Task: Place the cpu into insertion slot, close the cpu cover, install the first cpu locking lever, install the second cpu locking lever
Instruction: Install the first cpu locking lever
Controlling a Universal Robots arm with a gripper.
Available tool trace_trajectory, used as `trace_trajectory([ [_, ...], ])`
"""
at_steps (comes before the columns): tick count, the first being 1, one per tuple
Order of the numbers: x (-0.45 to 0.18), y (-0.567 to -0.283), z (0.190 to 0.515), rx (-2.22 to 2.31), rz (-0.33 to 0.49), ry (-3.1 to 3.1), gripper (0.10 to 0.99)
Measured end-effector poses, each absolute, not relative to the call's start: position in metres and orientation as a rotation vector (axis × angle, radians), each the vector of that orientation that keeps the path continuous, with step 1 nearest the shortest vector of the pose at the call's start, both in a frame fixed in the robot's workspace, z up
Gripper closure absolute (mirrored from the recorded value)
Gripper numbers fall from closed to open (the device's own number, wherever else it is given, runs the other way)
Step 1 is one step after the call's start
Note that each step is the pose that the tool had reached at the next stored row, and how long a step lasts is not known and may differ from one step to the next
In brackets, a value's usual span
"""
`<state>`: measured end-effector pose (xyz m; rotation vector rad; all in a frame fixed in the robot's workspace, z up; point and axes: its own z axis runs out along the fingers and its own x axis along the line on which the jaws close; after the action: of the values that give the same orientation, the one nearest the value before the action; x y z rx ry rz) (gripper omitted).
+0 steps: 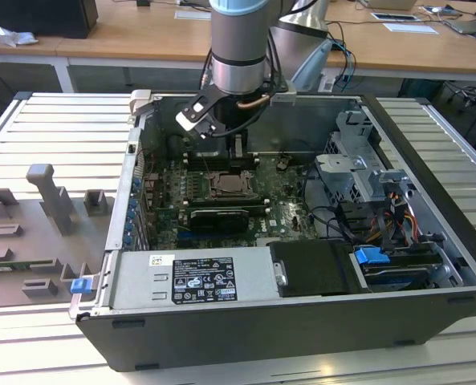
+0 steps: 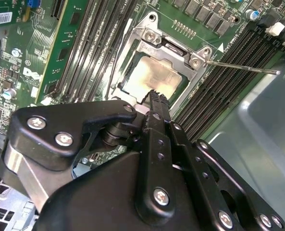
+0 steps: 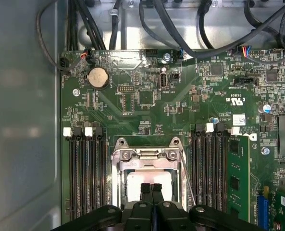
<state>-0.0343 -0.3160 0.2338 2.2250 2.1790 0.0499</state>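
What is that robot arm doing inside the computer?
The arm's gripper, fingers shut and empty, hangs just above the insertion slot inside the open computer case. The cpu already lies in the slot, and the cpu cover looks folded down around it. One thin locking lever sticks out sideways in the second wrist view, so it doesn't look latched yet.

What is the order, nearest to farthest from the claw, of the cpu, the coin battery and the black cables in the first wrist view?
1. cpu, right at the tips of the claw.
2. coin battery, farther out on the green board.
3. black cables, by the metal case wall, past the board's edge.
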Motion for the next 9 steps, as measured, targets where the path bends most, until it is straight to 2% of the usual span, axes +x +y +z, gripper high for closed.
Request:
trace_trajectory([
  [9,-0.0346,-0.3161,0.2388,2.225,0.049,2.179,0.980],
])
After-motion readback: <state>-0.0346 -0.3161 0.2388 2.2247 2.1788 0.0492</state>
